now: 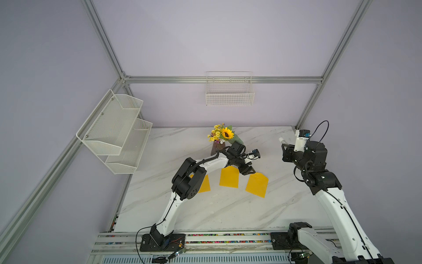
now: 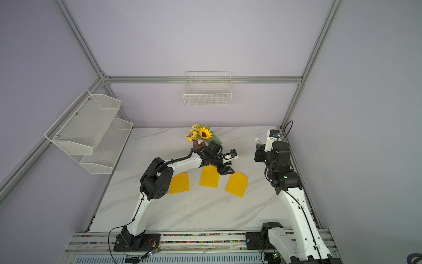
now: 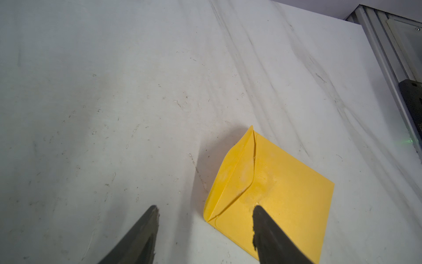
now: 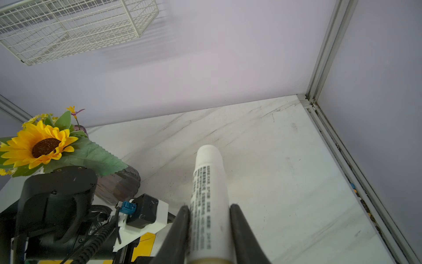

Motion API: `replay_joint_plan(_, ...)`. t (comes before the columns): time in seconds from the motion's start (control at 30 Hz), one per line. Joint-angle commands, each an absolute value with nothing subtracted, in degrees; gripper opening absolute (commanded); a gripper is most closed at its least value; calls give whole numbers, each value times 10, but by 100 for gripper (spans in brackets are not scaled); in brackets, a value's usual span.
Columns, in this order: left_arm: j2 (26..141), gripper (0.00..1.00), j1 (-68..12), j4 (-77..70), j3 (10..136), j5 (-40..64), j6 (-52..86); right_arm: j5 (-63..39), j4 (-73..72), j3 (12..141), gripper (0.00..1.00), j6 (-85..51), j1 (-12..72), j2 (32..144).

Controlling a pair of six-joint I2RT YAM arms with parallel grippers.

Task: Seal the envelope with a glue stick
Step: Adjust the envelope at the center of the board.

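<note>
Three yellow envelopes lie in a row on the marble table. The rightmost envelope [image 1: 257, 184] [image 2: 236, 184] [image 3: 285, 201] has its flap [image 3: 235, 173] open, with whitish smears near the flap edge. My left gripper [image 1: 249, 170] [image 3: 205, 208] is open at that envelope's far corner. One of its fingers [image 3: 269, 233] is over the yellow paper and the other is over bare table. My right gripper [image 1: 284, 146] [image 4: 209, 208] is raised at the back right, shut on the glue stick [image 1: 281, 140] [image 4: 210, 180], a white cylinder with grey print.
The middle envelope [image 1: 229, 177] lies beside the left gripper. The left envelope [image 1: 204, 185] is partly hidden by the left arm. A sunflower vase [image 1: 222, 137] stands behind the left wrist. A wire basket [image 1: 229, 91] hangs on the back wall and a mesh shelf [image 1: 114, 130] on the left wall.
</note>
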State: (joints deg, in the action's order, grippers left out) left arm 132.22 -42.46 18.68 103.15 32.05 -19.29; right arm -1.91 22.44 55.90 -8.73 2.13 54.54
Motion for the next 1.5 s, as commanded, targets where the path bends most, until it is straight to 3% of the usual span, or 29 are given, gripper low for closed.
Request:
replay_joint_plan(0.0,1340,69,-425,210,1074,350,-207,-28,224,557,0,-87,20,535)
replay_joint_plan(0.17,1377,75,-426,250,1122,361,-208,-30,223,560,0,-85,20,536)
replay_joint_plan(0.83,1449,76,-426,343,1200,406,-197,-28,223,553,0,-79,20,523)
replay_joint_plan(1.47,1419,72,-431,380,1150,435,-217,-26,222,547,0,-78,20,510)
